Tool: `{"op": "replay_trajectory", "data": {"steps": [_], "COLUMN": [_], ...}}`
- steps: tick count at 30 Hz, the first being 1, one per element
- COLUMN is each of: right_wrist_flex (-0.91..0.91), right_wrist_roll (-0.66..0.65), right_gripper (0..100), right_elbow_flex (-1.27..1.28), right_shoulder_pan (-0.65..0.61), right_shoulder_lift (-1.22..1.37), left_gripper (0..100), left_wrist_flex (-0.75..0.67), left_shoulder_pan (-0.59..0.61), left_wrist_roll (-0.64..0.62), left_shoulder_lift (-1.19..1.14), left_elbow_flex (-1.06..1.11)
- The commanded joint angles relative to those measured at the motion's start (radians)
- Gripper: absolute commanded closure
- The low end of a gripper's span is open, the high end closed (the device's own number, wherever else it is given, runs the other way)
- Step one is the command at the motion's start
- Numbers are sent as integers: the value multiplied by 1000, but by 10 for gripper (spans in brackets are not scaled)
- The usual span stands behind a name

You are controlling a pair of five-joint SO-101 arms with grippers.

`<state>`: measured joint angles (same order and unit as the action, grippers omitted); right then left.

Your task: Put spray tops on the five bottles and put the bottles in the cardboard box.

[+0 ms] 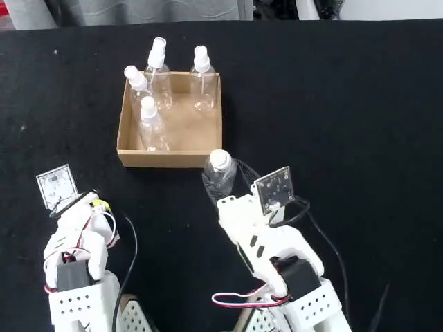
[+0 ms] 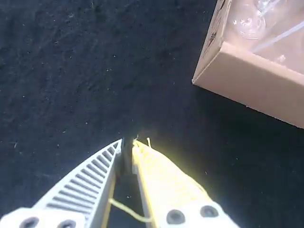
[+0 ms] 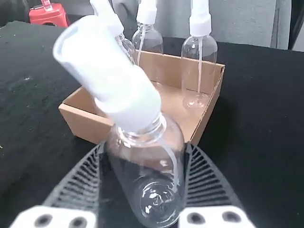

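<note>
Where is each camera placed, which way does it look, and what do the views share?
High view: fixed above the table, looking down on the cardboard box; left arm and right arm show at the near edge.
Left wrist view: on the left arm, looking along the slightly open left gripper to the table and a box corner.
Right wrist view: on the right arm, looking past the right gripper, shut on a bottle, toward the box.
All three share the box.

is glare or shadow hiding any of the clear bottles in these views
High view: the four boxed bottles read clearly against the cardboard box floor, while the held bottle in the right gripper half fades into the black cloth. Right wrist view: small glints on its glass, no strong glare. Left wrist view: the box wall is brightly lit.
</note>
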<state>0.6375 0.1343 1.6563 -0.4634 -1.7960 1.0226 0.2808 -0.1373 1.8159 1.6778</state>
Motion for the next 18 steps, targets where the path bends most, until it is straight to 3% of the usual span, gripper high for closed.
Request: {"op": "replay_trajectory", "data": {"steps": [1,18], "right_wrist_flex": [-40,-40], "right_wrist_roll": [9,3], "right_gripper": [948,950], "right_elbow_flex": [-24,-177], "right_shoulder_pan": [25,101], "right_shoulder_lift": [-105,-94], "left_gripper": [970,970], "left_wrist_flex": [6,6], "left_shoulder_pan": [12,10], "left_wrist_roll": [12,9], "left_shoulder_lift": [2,2], "left_elbow_flex": [22,22]}}
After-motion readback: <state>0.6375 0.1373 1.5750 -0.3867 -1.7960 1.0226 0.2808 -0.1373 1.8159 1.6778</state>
